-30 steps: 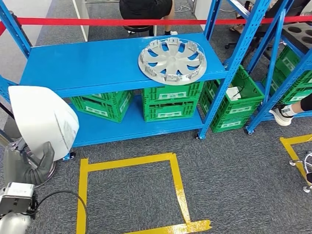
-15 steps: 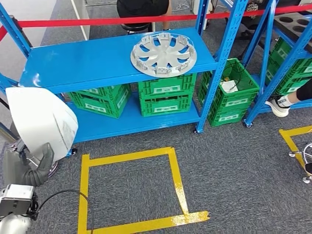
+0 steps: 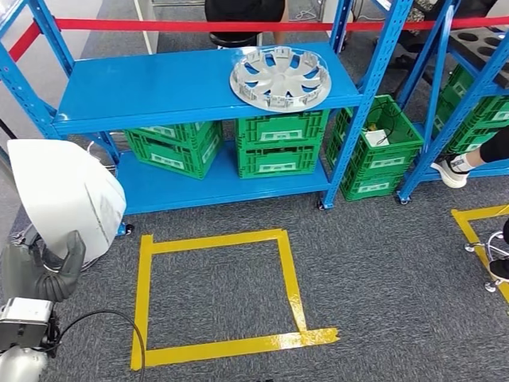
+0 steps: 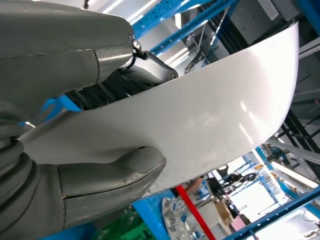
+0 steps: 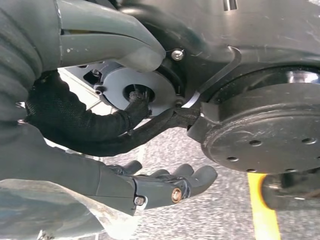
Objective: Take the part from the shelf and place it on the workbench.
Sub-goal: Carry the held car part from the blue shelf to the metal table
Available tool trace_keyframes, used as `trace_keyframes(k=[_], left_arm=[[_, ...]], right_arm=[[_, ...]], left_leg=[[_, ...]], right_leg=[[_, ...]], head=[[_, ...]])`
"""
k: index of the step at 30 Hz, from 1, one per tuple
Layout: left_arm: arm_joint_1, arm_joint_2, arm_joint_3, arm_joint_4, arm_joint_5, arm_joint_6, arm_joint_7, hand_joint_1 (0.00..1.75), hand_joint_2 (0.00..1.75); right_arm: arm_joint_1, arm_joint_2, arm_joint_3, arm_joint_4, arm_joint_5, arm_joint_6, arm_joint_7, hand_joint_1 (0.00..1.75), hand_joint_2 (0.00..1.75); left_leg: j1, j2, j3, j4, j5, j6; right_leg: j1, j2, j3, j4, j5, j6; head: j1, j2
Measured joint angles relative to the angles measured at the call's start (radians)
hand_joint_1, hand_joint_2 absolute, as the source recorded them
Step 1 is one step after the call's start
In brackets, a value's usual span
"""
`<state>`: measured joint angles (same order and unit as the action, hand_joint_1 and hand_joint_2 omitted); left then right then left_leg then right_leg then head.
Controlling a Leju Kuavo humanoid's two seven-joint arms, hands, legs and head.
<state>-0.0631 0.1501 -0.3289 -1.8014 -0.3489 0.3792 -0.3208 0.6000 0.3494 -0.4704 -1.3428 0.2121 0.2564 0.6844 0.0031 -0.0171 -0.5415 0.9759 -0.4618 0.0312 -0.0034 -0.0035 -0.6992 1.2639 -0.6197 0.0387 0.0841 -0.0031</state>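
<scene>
My left hand (image 3: 40,272) holds a white curved panel part (image 3: 63,195) at the lower left of the head view, beside the blue shelf (image 3: 150,87). The left wrist view shows the white part (image 4: 196,120) clamped between the grey thumb (image 4: 109,180) and the darker fingers (image 4: 151,67) of that hand. A silver wheel cover (image 3: 280,76) lies flat on the shelf's top level, far from the left hand. My right hand (image 5: 113,187) hangs beside the robot's body above the carpet, its fingers (image 5: 177,185) spread and holding nothing.
Green crates (image 3: 276,143) fill the shelf's lower level and another green crate (image 3: 375,151) stands beside it. A yellow tape square (image 3: 288,270) marks the grey carpet. A red barrier band (image 3: 180,25) runs behind the shelf. A person sits behind (image 3: 243,12); a shoe (image 3: 450,171) shows at right.
The whole picture has shifted, so the camera moved: the shelf sits slightly farther and to the right. My left hand still holds the white part the same way.
</scene>
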Motion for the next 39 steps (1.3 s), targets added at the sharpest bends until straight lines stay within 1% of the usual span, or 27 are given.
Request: trace_keyframes(k=[1,2,4,6,7,8,9,11,13,15,16,17,18,19,21,22,24,25,27,29,30,31,32,34,36,38,39], left_arm=[[0.0,0.0,0.0,0.0,0.0,0.0,0.0,1.75,1.75],[0.0,0.0,0.0,0.0,0.0,0.0,0.0,1.75,1.75],[0.0,0.0,0.0,0.0,0.0,0.0,0.0,1.75,1.75],[-0.001,0.0,0.0,-0.001,0.0,0.0,0.0,1.75,1.75],[-0.002,0.0,0.0,-0.002,0.0,0.0,0.0,1.75,1.75],[-0.002,0.0,0.0,-0.002,0.0,0.0,0.0,1.75,1.75],[-0.001,0.0,0.0,-0.003,0.0,0.0,0.0,1.75,1.75],[0.002,0.001,0.0,-0.003,0.0,0.0,0.0,1.75,1.75],[0.003,0.001,0.0,-0.003,0.0,0.0,0.0,1.75,1.75],[0.004,0.0,0.0,-0.003,0.0,0.0,0.0,1.75,1.75],[0.004,0.0,0.0,-0.003,0.0,0.0,0.0,1.75,1.75],[0.005,0.0,0.0,-0.003,0.0,0.0,0.0,1.75,1.75],[0.005,0.0,0.0,-0.003,0.0,0.0,0.0,1.75,1.75],[0.005,0.0,0.0,-0.003,0.0,0.0,0.0,1.75,1.75],[0.004,0.0,0.0,-0.003,0.0,0.0,0.0,1.75,1.75],[0.004,0.0,0.0,-0.003,0.0,0.0,0.0,1.75,1.75],[0.005,0.001,0.0,-0.004,0.0,0.0,0.0,1.75,1.75],[0.005,0.001,0.0,-0.004,0.0,0.0,0.0,1.75,1.75],[0.004,0.002,0.0,-0.005,0.0,0.0,0.0,1.75,1.75],[0.003,0.001,0.0,-0.006,0.0,0.0,0.0,1.75,1.75],[0.004,0.0,0.0,-0.006,0.0,0.0,0.0,1.75,1.75],[0.004,0.0,0.0,-0.006,0.0,0.0,0.0,1.75,1.75],[0.005,0.0,0.0,-0.006,0.0,0.0,0.0,1.75,1.75],[0.005,0.0,0.0,-0.006,0.0,0.0,0.0,1.75,1.75],[0.004,0.0,0.0,-0.006,0.0,0.0,0.0,1.75,1.75],[0.002,0.0,0.0,-0.006,0.0,0.0,0.0,1.75,1.75],[0.001,0.0,-0.001,-0.006,0.0,0.0,0.0,1.75,1.75]], right_arm=[[-0.001,0.0,0.0,0.0,0.0,0.0,0.0,0.0,1.75],[-0.001,0.0,0.0,0.0,0.0,0.0,0.0,0.0,1.75],[-0.001,0.0,0.0,0.0,0.0,0.0,0.0,0.0,1.75],[-0.001,0.0,0.0,-0.001,0.0,0.0,0.0,0.0,1.75],[0.0,0.0,0.0,-0.002,0.0,0.0,0.0,0.0,1.75],[0.0,0.0,0.0,-0.002,0.0,0.0,0.0,0.0,1.75],[0.0,0.0,0.0,-0.002,0.0,0.0,0.0,0.0,1.75],[0.001,0.0,0.0,-0.002,0.0,0.0,0.0,0.0,1.75],[0.003,0.0,0.0,-0.002,0.0,0.0,0.0,0.0,1.75],[0.007,0.0,0.0,-0.002,0.0,0.001,0.0,0.0,1.75],[0.008,0.0,0.0,-0.002,0.0,0.001,0.0,0.0,1.75],[0.008,0.0,0.0,-0.002,0.0,0.001,0.0,0.0,1.75],[0.007,0.0,0.0,-0.002,0.0,0.001,0.0,0.0,1.75],[0.007,0.0,0.0,-0.002,0.0,0.001,0.0,0.0,1.75],[0.006,0.0,0.0,-0.002,0.0,0.001,0.0,0.0,1.75],[0.006,0.0,0.0,-0.002,0.0,0.001,0.0,0.0,1.75],[0.005,0.0,0.0,-0.002,0.0,0.001,0.0,0.0,1.75],[0.003,0.0,0.0,-0.003,0.0,0.001,0.0,0.0,1.75],[0.002,0.0,0.0,-0.004,0.0,0.001,0.0,0.0,1.75],[0.002,0.0,0.0,-0.005,0.0,0.001,0.0,0.0,1.75],[0.003,0.0,0.0,-0.004,0.0,0.001,0.0,0.0,1.75],[0.004,0.0,0.0,-0.004,0.0,0.001,0.001,0.0,1.75],[0.004,0.0,0.0,-0.004,0.0,0.001,0.001,0.0,1.75],[0.004,0.0,0.0,-0.004,0.0,0.001,0.001,0.0,1.75],[0.005,0.0,0.0,-0.004,0.0,0.0,0.0,0.0,1.75],[0.005,0.0,0.001,-0.005,0.0,-0.001,0.0,0.0,1.75],[0.006,0.0,0.001,-0.005,0.0,-0.001,0.0,0.0,1.75]], left_leg=[[0.0,-0.006,-0.019,0.002,0.014,-0.002],[0.0,-0.013,-0.039,0.005,0.027,-0.004],[0.0,-0.031,-0.072,0.01,0.051,-0.011],[-0.003,-0.049,-0.096,0.015,0.073,-0.02],[-0.004,-0.059,-0.103,0.016,0.084,-0.024],[-0.005,-0.069,-0.108,0.015,0.095,-0.029],[-0.004,-0.078,-0.113,0.014,0.105,-0.034],[-0.004,-0.061,-0.125,0.034,0.083,-0.043],[-0.003,-0.016,-0.155,0.13,-0.003,-0.053],[0.003,0.004,-0.188,0.272,-0.082,-0.063],[0.006,0.007,-0.19,0.314,-0.092,-0.067],[0.009,0.01,-0.173,0.318,-0.083,-0.069],[0.01,0.016,-0.137,0.28,-0.062,-0.069],[0.011,0.031,-0.085,0.21,-0.039,-0.068],[0.006,0.068,0.006,0.072,-0.02,-0.057],[0.002,0.08,0.026,0.034,-0.02,-0.05],[-0.002,0.071,0.022,0.019,-0.022,-0.034],[-0.001,0.062,0.019,0.014,-0.019,-0.026],[0.004,0.044,0.011,0.006,-0.009,-0.011],[0.005,0.026,0.002,0.005,-0.002,-0.001],[0.004,0.015,-0.003,0.006,0.001,0.001],[0.003,0.003,-0.007,0.007,0.004,0.002],[0.002,-0.01,-0.009,0.009,0.005,0.001],[0.002,-0.036,-0.01,0.013,0.007,0.0],[0.0,-0.059,-0.015,0.02,0.008,-0.006],[0.002,-0.081,-0.03,0.025,0.015,-0.019],[0.003,-0.094,-0.039,0.027,0.021,-0.028]], right_leg=[[0.0,0.001,0.01,0.028,0.006,0.0],[0.0,0.003,0.036,0.024,0.03,-0.002],[0.0,0.032,0.14,-0.087,0.075,-0.012],[0.001,0.076,0.256,-0.243,0.063,-0.023],[0.001,0.087,0.287,-0.292,0.048,-0.026],[0.003,0.082,0.298,-0.315,0.041,-0.028],[0.001,0.069,0.292,-0.319,0.043,-0.03],[-0.001,0.039,0.282,-0.319,0.054,-0.043],[-0.002,0.008,0.271,-0.319,0.066,-0.054],[0.0,-0.024,0.256,-0.317,0.076,-0.055],[0.0,-0.04,0.249,-0.315,0.08,-0.054],[0.0,-0.055,0.243,-0.312,0.082,-0.053],[0.0,-0.069,0.239,-0.309,0.083,-0.051],[0.001,-0.082,0.24,-0.307,0.083,-0.049],[0.006,-0.104,0.239,-0.301,0.082,-0.042],[0.009,-0.114,0.24,-0.299,0.082,-0.038],[0.011,-0.132,0.242,-0.298,0.085,-0.028],[0.01,-0.127,0.241,-0.294,0.081,-0.022],[0.006,-0.076,0.213,-0.245,0.044,-0.012],[0.002,-0.014,0.146,-0.111,-0.023,-0.006],[0.001,-0.003,0.111,-0.041,-0.046,-0.005],[0.0,0.001,0.087,0.003,-0.053,-0.005],[0.0,0.003,0.083,0.007,-0.037,-0.006],[0.0,0.018,0.126,-0.096,0.041,-0.012],[-0.003,0.067,0.179,-0.222,0.095,-0.021],[-0.005,0.093,0.2,-0.27,0.099,-0.025],[-0.005,0.084,0.202,-0.278,0.1,-0.026]], head=[[0.0,0.0],[0.0,0.0],[0.0,0.0],[0.0,0.0],[0.001,0.0],[0.001,0.0],[0.001,0.0],[-0.003,0.0],[-0.009,0.0],[-0.011,0.0],[-0.011,0.0],[-0.011,0.0],[-0.011,0.0],[-0.011,0.0],[-0.01,0.0],[-0.009,0.0],[-0.006,0.0],[-0.006,0.0],[-0.001,0.0],[0.004,0.0],[0.006,0.0],[0.006,0.0],[0.007,0.0],[0.007,0.0],[0.006,0.0],[0.004,0.0],[0.004,0.0]])
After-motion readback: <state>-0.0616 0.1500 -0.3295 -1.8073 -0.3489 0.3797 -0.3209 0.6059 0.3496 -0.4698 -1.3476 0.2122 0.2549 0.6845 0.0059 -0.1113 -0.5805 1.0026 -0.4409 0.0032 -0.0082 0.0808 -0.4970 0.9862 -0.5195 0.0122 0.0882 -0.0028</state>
